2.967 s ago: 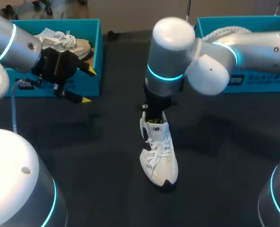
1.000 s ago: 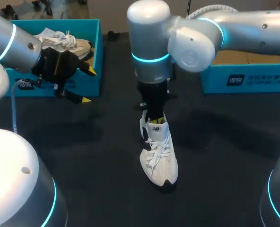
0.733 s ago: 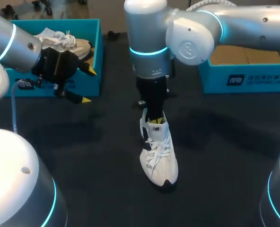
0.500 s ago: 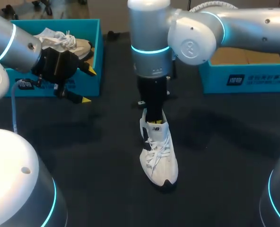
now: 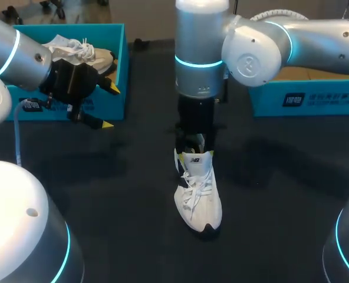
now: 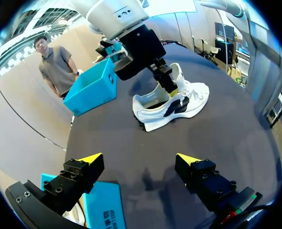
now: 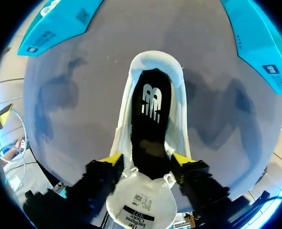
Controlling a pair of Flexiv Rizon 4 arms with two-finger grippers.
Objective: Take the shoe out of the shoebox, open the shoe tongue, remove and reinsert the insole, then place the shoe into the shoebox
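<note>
Currently: one white shoe, upright on its sole near the middle of the table, out of both boxes, heel toward the far edge. Tongue standing up behind the laces, throat open; black insole seated flat inside and fully exposed. Right gripper directly above the opening, fingers spread wide to either side of the throat, gripping nothing. Left gripper well apart from the shoe, just beside the left box, likewise spread wide and empty. Step judged to be insole removal: best done by narrowing the fingers, lowering them at the heel end, slipping one tip under the insole's edge and pinching before lifting slowly; the light shoe may rise with it, so the left gripper pressing on the toe would help. Right box sits apart at the far right; a second shoe lies in the left box. Markings: white logo on the insole, printed label under the tongue, dark stickers on both box fronts; none transcribed.
</note>
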